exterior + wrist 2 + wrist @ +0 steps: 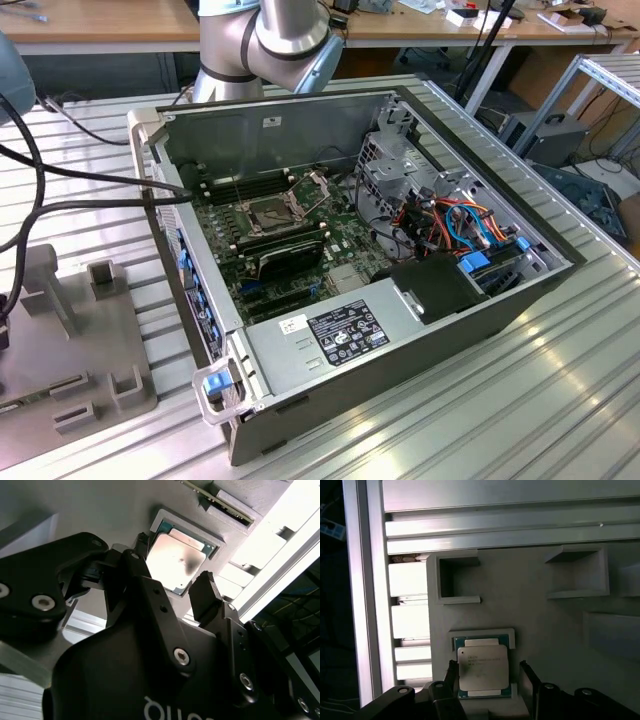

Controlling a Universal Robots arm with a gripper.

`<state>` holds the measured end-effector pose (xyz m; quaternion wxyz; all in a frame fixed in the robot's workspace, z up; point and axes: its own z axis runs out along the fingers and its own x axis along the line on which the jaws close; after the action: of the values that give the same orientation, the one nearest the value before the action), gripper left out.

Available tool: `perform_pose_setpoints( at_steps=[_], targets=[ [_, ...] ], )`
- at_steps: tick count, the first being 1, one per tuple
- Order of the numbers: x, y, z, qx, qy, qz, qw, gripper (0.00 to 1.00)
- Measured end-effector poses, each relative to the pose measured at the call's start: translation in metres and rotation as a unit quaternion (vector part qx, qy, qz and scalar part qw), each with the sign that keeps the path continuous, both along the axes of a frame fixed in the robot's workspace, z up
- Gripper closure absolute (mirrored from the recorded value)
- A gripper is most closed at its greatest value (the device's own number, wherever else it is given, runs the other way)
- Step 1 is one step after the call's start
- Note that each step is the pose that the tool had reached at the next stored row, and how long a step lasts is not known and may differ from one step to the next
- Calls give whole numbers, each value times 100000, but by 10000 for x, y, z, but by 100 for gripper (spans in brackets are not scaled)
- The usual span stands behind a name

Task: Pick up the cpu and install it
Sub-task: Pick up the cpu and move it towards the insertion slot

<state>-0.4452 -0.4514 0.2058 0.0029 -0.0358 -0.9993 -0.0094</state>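
Black gripper [489,676] hung over flat silver square cpu [483,666] in grey plastic tray [550,630] — jaws apart either side, prob. to pinch.

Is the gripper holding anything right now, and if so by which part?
Nothing is held. The jaws stand open on either side of the cpu, which lies in its holder.

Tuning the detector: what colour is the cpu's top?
Dull silver-grey on the cpu, green-edged; best in the first wrist view.
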Motion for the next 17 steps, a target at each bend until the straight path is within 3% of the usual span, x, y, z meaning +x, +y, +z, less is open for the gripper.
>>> perform_pose_setpoints(
  at_steps=[7,9,17],
  targets=[
    [-1,1,-7,-52,4,-2,100000,40],
    [-11,47,-61,-58,8,2101,99978,40],
    [-25,51,-101,-55,3,2100,99978,40]
  ],
)
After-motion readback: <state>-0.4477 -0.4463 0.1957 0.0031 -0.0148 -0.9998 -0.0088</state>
